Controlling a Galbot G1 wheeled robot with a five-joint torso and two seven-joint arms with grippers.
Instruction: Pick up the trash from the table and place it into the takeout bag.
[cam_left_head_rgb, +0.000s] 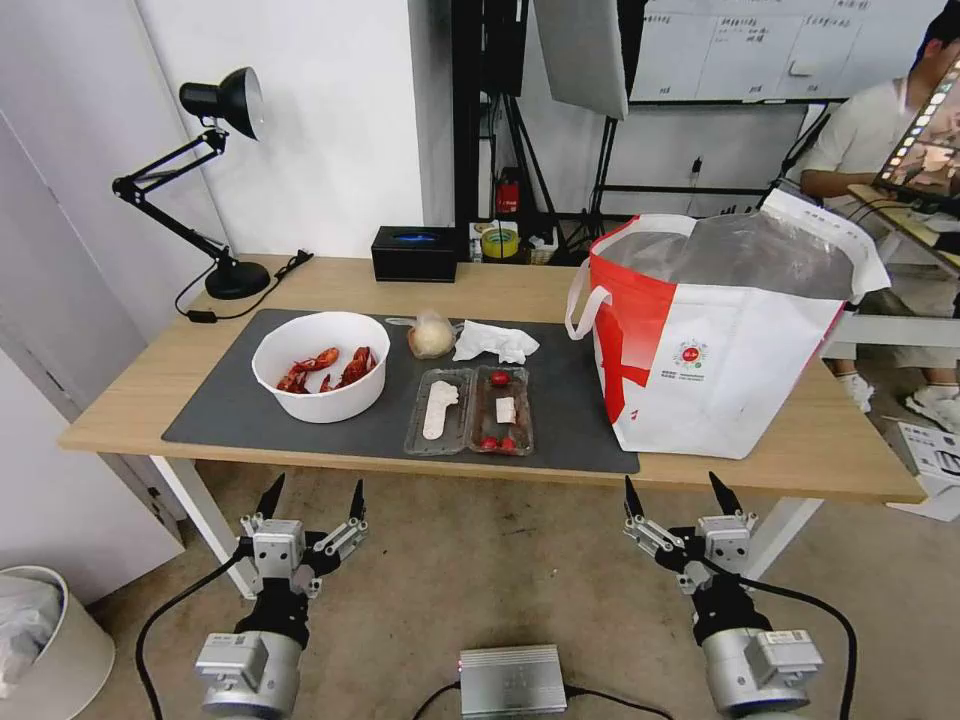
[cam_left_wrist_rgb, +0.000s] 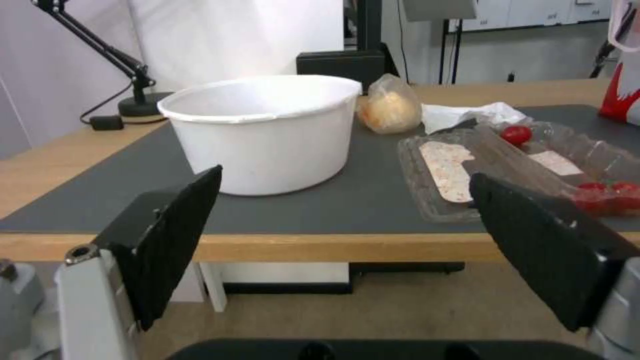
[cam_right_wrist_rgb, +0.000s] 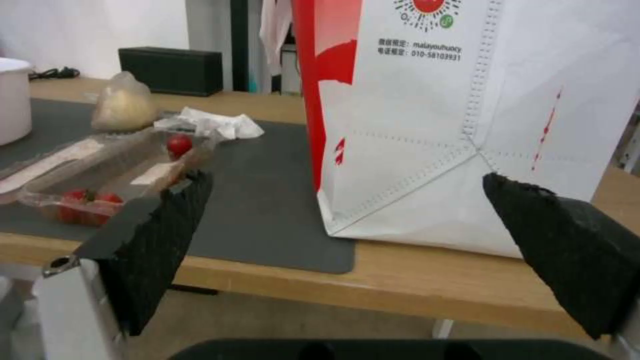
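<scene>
i see both my claws down low in front of the tabletop, out past its near edge and over the floor. the left claw is spread wide and holds nothing. the right claw is spread wide too, with nothing in it. there is open floor between them and open air up to the wooden edge.

on the tabletop lies a dark grey mat. its front edge runs close along the near edge of the wood. the white bowl with red crayfish sits on the left part of the mat, straight ahead of my left claw. just right of it lies the clear plastic tray, open flat, with cherry tomatoes in its right half — the tray comes close to the mat's front edge. behind the tray are the small clear bag with a beige lump and the crumpled tissue, side by side.

the takeout bag stands upright on the right end, its top open and the foil showing. its left bottom corner sits on the mat and the rest on bare wood. it is straight ahead of my right claw, near the front edge.

there is bare mat between the tray and the bag — room to move there. a black lamp and a black box stand at the back edge.
</scene>
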